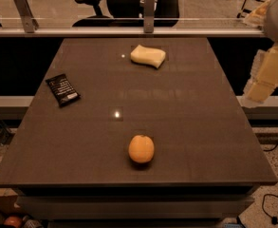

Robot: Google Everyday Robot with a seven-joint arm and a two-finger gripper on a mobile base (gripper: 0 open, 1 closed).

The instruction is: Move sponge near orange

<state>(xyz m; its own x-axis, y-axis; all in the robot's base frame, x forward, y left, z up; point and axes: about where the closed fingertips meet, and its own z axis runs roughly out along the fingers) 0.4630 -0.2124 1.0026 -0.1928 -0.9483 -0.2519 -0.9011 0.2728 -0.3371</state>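
Note:
The pale yellow sponge (148, 56) lies at the far middle of the dark table (190, 122). The orange (141, 148) sits near the table's front edge, a little right of centre. The two are far apart. My gripper (264, 77), cream-coloured, hangs at the right edge of the view, beyond the table's right side and well away from both the sponge and the orange. It holds nothing that I can see.
A flat black snack packet (62, 90) lies on the left part of the table. A glass railing with metal posts (149, 8) runs behind the table, with an office chair (93, 6) beyond it. Cables lie on the floor at the right.

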